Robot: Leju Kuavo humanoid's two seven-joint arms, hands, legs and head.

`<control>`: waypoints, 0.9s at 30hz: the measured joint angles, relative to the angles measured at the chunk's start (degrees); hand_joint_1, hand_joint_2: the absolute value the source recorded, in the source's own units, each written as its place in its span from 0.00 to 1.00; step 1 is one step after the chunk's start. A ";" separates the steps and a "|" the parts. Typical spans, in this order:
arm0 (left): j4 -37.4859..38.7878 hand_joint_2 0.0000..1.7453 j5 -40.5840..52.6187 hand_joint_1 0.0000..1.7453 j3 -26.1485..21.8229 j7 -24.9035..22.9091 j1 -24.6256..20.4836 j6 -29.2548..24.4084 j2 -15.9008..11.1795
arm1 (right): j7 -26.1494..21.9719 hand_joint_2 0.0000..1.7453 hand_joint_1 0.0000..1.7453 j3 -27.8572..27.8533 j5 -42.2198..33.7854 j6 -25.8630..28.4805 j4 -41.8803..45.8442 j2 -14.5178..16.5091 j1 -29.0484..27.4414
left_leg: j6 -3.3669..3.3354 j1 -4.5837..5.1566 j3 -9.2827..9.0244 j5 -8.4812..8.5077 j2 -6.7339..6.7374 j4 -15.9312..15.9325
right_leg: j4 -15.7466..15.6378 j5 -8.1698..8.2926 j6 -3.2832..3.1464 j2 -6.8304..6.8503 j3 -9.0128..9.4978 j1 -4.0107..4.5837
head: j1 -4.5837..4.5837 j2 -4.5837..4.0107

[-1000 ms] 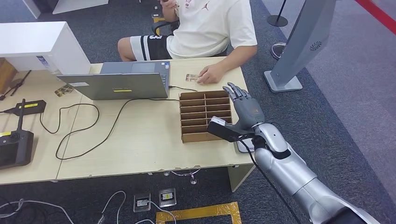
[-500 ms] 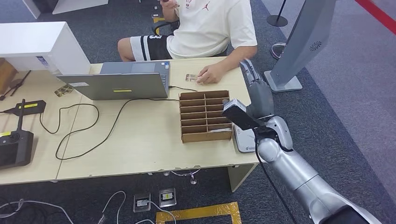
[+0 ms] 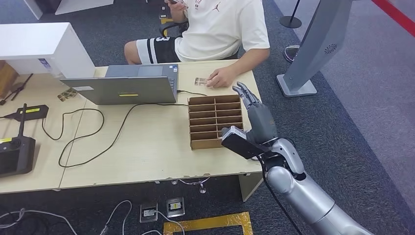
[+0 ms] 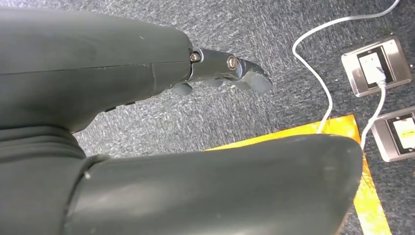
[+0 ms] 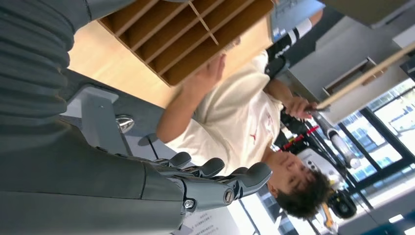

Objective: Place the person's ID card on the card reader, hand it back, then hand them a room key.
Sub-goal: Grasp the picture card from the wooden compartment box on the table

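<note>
- The right hand (image 3: 255, 113) sits right of centre in the head view, raised over the right edge of the table (image 3: 147, 147), just beside the wooden slotted box (image 3: 215, 121); its fingers (image 3: 244, 94) are stretched out, slightly apart, pointing toward the top of the frame, and hold nothing.
- In the right wrist view the same hand (image 5: 205, 183) has its fingers extended side by side with nothing between them, against the seated person (image 5: 235, 122).
- The ID card (image 3: 200, 81) lies flat on the table, upper centre of the head view, touching the person's hand (image 3: 221, 78), which rests on the tabletop.
- The card sits just above the slotted box in the frame and to the right of the open laptop (image 3: 122, 88).
- The left hand (image 4: 147, 98) appears in the left wrist view over grey carpet, with floor sockets (image 4: 377, 66) at the right edge; one dark finger (image 4: 230, 71) pokes out, and I cannot tell whether the hand is spread or curled.
- A black controller (image 3: 14, 154) lies at the far left edge of the head view.
</note>
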State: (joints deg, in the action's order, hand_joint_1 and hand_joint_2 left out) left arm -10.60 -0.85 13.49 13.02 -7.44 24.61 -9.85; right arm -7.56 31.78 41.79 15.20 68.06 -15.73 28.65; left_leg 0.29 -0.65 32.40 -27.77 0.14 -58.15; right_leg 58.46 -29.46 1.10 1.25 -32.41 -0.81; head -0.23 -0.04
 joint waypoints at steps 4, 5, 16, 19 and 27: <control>0.00 0.00 -0.07 0.00 0.52 -0.06 0.02 -0.01 -0.22 | 1.34 1.00 0.00 0.25 0.53 -1.15 2.02 -1.19 -1.87 | 0.00 0.00 -0.01 0.00 0.02 0.00 | 0.00 0.00 0.00 -0.03 -0.01 -0.01 | 0.01 0.00; 0.00 0.00 -0.11 0.00 0.62 -0.06 0.02 0.00 -0.23 | 1.83 1.00 0.00 0.31 0.81 -1.67 2.35 -1.42 -2.16 | 0.00 0.00 -0.02 0.00 0.02 0.00 | -0.01 0.00 0.00 -0.04 -0.01 -0.01 | 0.01 0.00; 0.00 0.00 -0.39 0.00 0.79 -0.08 0.01 0.00 -0.23 | 7.66 1.00 0.00 1.76 4.02 -5.04 5.70 -3.22 -5.61 | 0.00 0.00 -0.01 0.00 0.02 0.00 | 0.00 0.00 0.00 -0.05 0.00 0.00 | -0.01 0.00; 0.00 0.00 -0.45 0.00 0.81 -0.20 0.01 0.00 -0.23 | 8.70 1.00 0.00 2.20 5.60 -5.62 5.73 -3.68 -5.59 | 0.00 0.00 -0.01 0.00 0.02 0.00 | 0.00 0.00 0.00 -0.03 0.00 0.00 | 0.00 0.00; -0.01 0.00 -0.87 0.00 0.84 -1.12 -0.01 0.00 -0.21 | 12.57 1.00 0.00 3.24 12.36 -5.45 3.23 -4.43 -4.26 | 0.00 0.00 -0.01 0.00 0.02 0.00 | 0.00 0.00 0.01 -0.03 0.00 0.00 | -0.01 0.00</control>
State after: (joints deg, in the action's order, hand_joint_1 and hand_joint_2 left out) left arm -10.61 -1.73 14.32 11.90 -7.46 24.61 -10.05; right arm 5.01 35.02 54.15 9.75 71.30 -20.16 24.39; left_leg 0.29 -0.65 32.39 -27.77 0.16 -58.15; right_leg 58.46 -29.45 1.11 1.22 -32.41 -0.81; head -0.25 -0.04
